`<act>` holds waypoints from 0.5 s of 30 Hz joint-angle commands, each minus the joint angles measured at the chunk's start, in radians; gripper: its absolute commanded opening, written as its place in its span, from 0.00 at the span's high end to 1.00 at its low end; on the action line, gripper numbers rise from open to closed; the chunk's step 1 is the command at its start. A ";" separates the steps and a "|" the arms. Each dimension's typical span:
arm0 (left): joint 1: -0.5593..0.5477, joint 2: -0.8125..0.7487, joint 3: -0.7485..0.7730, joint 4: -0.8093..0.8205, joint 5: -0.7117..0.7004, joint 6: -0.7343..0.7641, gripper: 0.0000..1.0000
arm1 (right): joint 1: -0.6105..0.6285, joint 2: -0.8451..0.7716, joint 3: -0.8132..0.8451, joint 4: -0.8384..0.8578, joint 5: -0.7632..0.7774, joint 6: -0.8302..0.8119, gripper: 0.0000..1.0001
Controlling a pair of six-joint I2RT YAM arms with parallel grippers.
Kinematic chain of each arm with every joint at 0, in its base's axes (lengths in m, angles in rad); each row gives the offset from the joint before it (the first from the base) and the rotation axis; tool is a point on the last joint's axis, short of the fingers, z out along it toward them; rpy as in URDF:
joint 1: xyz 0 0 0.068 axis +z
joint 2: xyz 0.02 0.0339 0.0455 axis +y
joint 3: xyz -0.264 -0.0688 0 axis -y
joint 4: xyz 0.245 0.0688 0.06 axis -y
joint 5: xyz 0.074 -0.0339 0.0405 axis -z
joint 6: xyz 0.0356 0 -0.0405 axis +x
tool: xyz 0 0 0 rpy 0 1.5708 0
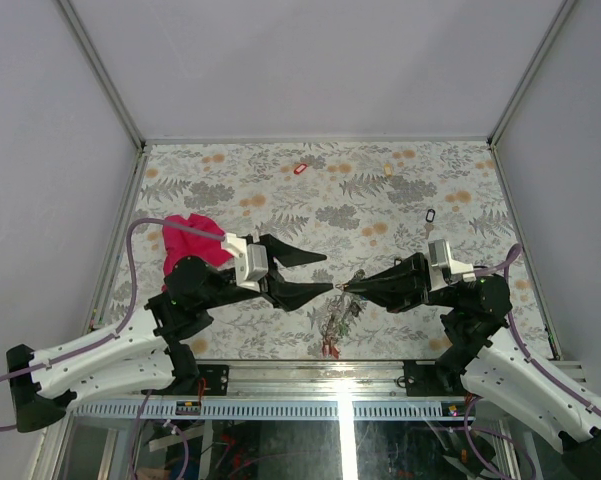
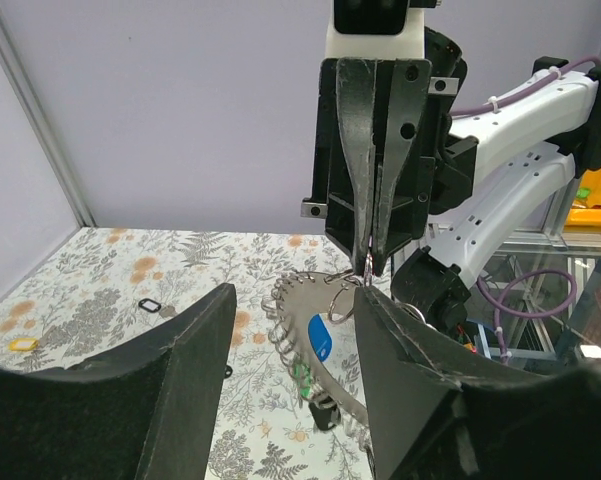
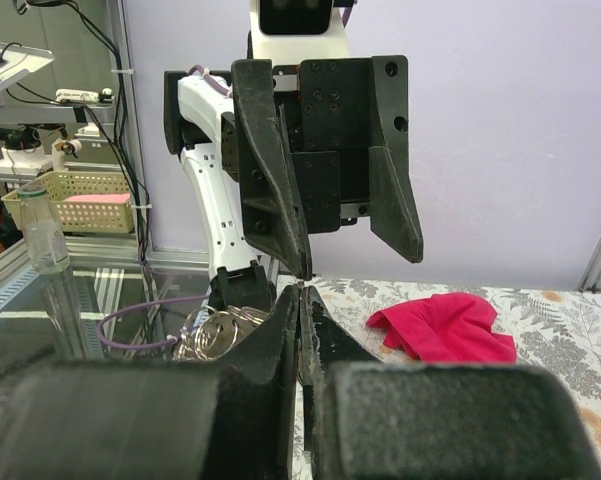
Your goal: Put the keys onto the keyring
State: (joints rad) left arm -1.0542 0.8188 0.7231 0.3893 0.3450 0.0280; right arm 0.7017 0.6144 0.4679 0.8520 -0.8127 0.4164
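Front rail (image 1: 280,409); keyring (image 1: 335,318) near it, floral tabletop (image 1: 280,205), magenta cloth (image 1: 195,250); lilac walls (image 1: 310,60).

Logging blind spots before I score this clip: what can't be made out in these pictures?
Top view: the keyring is a tiny tangle against the patterned table; key count unreadable.
Left wrist: part of the keyring sits hidden behind the left fingers.
Right wrist: the shut right fingers hide whatever they pinch; the keyring behind is blurred.
Top view: loose keys far off are too small to show blades.
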 commanded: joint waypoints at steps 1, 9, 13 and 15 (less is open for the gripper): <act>-0.006 -0.007 0.003 0.003 0.019 0.024 0.47 | 0.005 -0.006 0.037 0.109 0.020 -0.003 1.00; -0.013 0.018 0.008 -0.014 0.041 0.041 0.47 | 0.005 -0.004 0.042 0.112 0.011 0.010 1.00; -0.018 0.037 0.020 -0.021 0.048 0.052 0.47 | 0.005 -0.005 0.043 0.114 0.009 0.014 1.00; -0.021 0.046 0.024 -0.023 0.043 0.056 0.47 | 0.005 -0.003 0.043 0.116 0.007 0.017 1.00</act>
State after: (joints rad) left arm -1.0645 0.8543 0.7231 0.3515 0.3763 0.0532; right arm 0.7017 0.6155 0.4679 0.8665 -0.8135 0.4202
